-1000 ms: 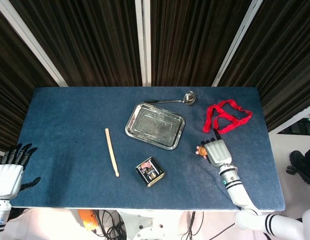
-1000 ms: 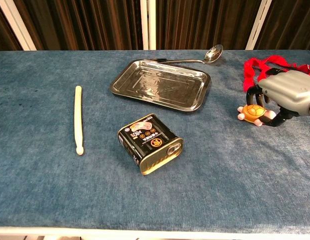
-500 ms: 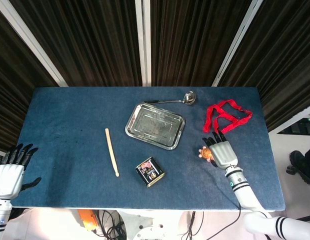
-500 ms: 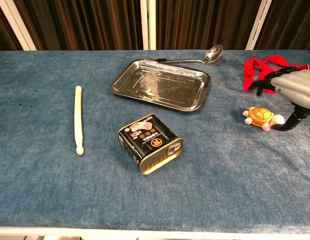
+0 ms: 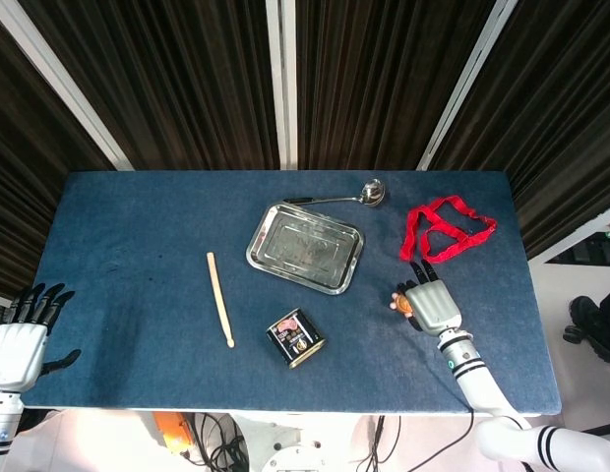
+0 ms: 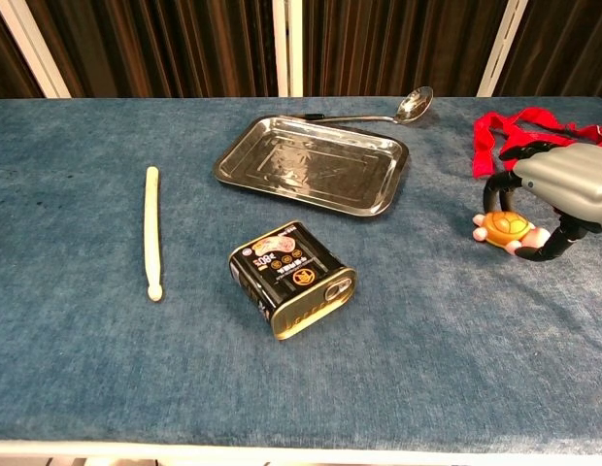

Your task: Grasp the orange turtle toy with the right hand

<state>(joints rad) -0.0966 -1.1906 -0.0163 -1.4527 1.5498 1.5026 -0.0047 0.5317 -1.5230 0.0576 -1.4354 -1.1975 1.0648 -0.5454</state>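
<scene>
Turtle (image 6: 505,227) sits on the cloth at the right side of the table (image 6: 398,379), just under the right hand (image 6: 558,194); the hand arches over it, dark fingers (image 6: 493,190) curled down on the left side and another digit hooked low on the right, so the toy lies inside the curl; whether the fingers press it yet I cannot tell, and it seems to rest on the table, not lifted; I judge the grasp as closing rather than made. The palm-down pose suits a low, rounded toy: fingers can rake in from both sides.

Nearest the robot, the left hand (image 5: 18,339) hangs off the table's near left corner, fingers apart, holding nothing; it has no part in this job.

Near the front middle lies a can (image 6: 292,278) on its side; left of it a stick (image 6: 151,231); well apart from the turtle, neither hinders.

Further back, a tray (image 6: 314,162) with a ladle (image 6: 384,110) at its far edge; a red strap (image 6: 505,134) lies just behind the right hand, close enough to snag if the fingers reach long.
</scene>
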